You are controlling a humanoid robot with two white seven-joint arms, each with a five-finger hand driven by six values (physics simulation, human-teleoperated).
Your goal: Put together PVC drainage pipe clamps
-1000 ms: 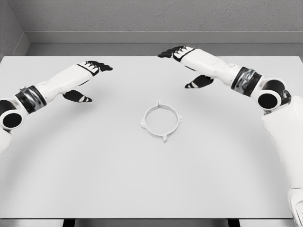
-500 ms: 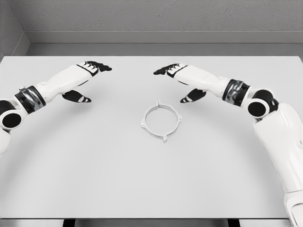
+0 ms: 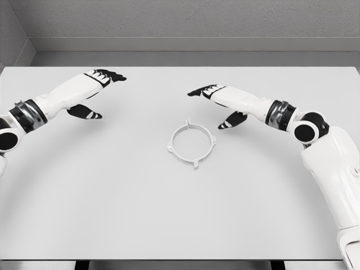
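**Head view: one white clamp ring, both hands empty**

Both arms are cut off at the frame edges, the shoulders out of sight. White on a pale table (image 3: 112,214), the clamp ring (image 3: 192,144) is faint: a thin hoop with small tabs, lying flat near the centre. The right hand (image 3: 216,100) hovers just beyond it, fingers extended, holding nothing. The left hand (image 3: 95,89) is well apart, likewise spread and empty.

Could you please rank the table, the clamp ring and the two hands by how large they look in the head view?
1. table
2. left hand and right hand: they look alike, so no ranking between them.
3. clamp ring
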